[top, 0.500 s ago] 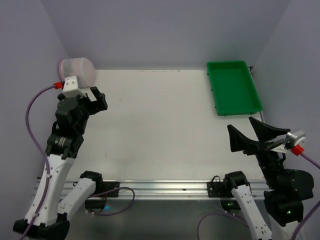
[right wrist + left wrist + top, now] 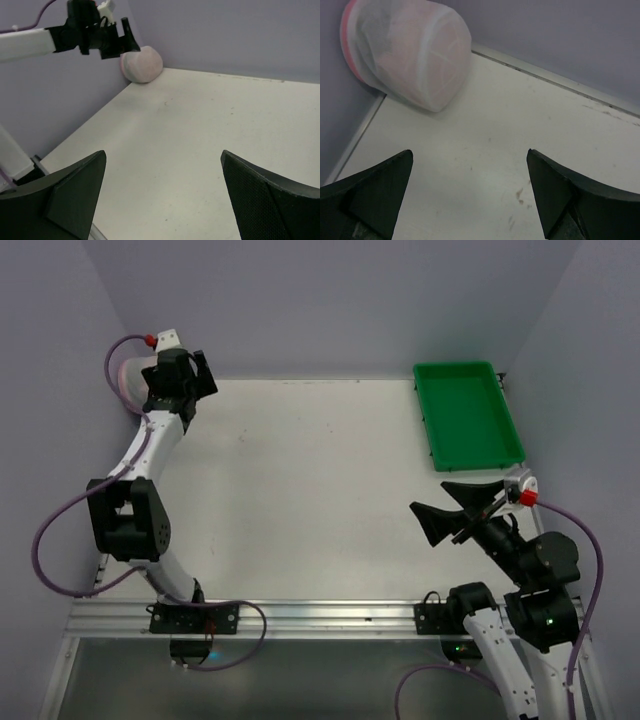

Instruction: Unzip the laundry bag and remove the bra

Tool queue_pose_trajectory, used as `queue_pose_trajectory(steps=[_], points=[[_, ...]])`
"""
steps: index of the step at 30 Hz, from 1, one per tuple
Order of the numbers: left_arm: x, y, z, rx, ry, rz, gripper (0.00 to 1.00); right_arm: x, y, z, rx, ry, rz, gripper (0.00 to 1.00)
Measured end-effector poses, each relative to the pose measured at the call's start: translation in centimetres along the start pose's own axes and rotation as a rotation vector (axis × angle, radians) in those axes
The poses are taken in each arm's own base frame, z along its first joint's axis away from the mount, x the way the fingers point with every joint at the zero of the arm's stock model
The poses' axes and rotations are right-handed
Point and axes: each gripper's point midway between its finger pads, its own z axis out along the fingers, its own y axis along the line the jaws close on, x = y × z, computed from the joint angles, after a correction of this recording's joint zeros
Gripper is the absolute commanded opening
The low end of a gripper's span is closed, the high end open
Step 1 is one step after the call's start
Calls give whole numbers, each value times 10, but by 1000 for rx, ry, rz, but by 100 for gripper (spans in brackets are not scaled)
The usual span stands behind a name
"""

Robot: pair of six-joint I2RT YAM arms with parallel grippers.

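The laundry bag (image 2: 407, 55) is a round pouch of white mesh with a pink zip rim. It lies on its side in the table's far left corner, against the wall. Pink fabric shows through the mesh. The zip looks closed. It also shows in the right wrist view (image 2: 142, 63), and in the top view (image 2: 126, 380) my left arm mostly hides it. My left gripper (image 2: 470, 152) is open and empty. It hovers just right of the bag (image 2: 200, 385), apart from it. My right gripper (image 2: 428, 496) is open and empty over the table's near right part (image 2: 163, 152).
A green rectangular tray (image 2: 432, 430) stands at the far right of the table. Purple walls close in the back and both sides. My left arm (image 2: 150, 445) stretches along the left edge.
My left arm has stretched out toward the far left corner, bringing its gripper up beside the bag. My right gripper has moved left and further over the table.
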Motion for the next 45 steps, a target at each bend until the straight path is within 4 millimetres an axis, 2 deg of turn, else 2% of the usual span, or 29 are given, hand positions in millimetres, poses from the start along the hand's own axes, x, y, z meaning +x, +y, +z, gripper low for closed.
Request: queue_pose_trajectory(steps=[4,8,14,17,18,20,21,22,23,25,29,31,34,37,39,42,45], points=[[2,31,49,-78,-6,0,99,18,6,1,-68,35,9,99],[18,66,97,-143,32,-9,95,25,13,3,-128,49,6,99],[37,85,166,-157,52,-1,80,35,19,10,-203,83,14,99],[47,86,190,-146,57,6,63,42,19,14,-217,116,28,99],[50,86,195,-139,57,8,48,43,18,15,-219,124,30,99],[52,84,203,-122,47,10,31,46,18,16,-227,138,35,99],[50,82,206,-105,35,12,14,47,18,17,-230,143,36,99],[48,80,207,-91,26,12,6,47,18,17,-231,147,37,99],[47,78,207,-78,23,9,1,48,18,17,-231,148,37,99],[44,74,208,-53,9,16,0,48,18,18,-231,150,38,99],[56,74,191,-54,35,45,0,49,17,18,-227,154,34,99],[61,76,170,-89,55,88,0,50,16,18,-221,156,32,99],[67,64,133,-133,79,152,0,51,13,18,-206,158,33,99],[75,26,92,-132,97,222,0,50,11,16,-186,152,33,99],[89,-7,65,-117,112,286,0,48,10,14,-171,147,32,99],[124,-53,27,-96,157,412,0,45,11,10,-159,137,22,99],[168,-89,-10,-63,204,555,0,41,12,4,-147,113,10,99]])
